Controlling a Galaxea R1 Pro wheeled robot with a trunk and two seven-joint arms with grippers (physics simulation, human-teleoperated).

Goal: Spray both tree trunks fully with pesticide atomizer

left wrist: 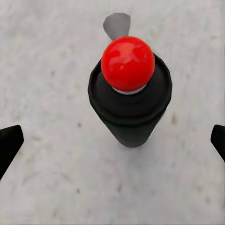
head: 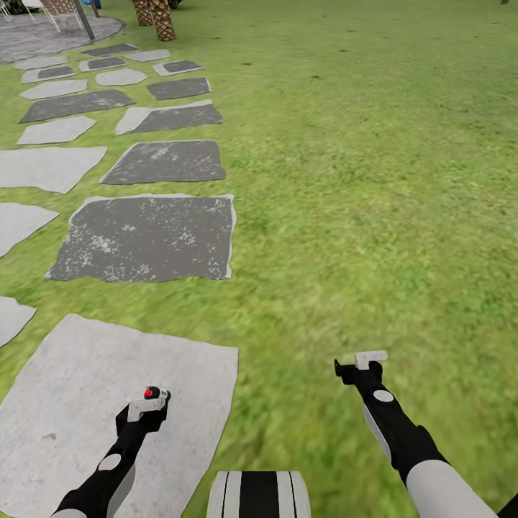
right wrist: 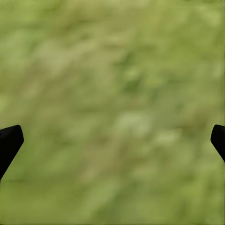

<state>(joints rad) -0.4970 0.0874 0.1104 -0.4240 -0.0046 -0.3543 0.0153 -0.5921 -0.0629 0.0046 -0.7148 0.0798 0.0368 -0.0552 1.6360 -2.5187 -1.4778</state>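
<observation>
The pesticide atomizer [left wrist: 129, 93], a small dark bottle with a red ball on top, stands upright on a pale grey stepping stone [head: 86, 403]. In the head view its red top [head: 151, 393] peeks out at the tip of my left gripper [head: 147, 406]. The left gripper [left wrist: 114, 140] is open right over the bottle, its black fingertips [left wrist: 10, 143] wide apart on either side and not touching it. Over the grass floor [head: 374, 216], my right gripper [head: 370, 357] is open and empty. The trees' trunks are in view.
Grey stepping stones [head: 147, 237] run up the left side toward a paved circle [head: 50, 36]. Two short palm trunks [head: 160, 18] stand at the top. Lawn spreads over the middle and right. My base [head: 259, 495] shows at the bottom edge.
</observation>
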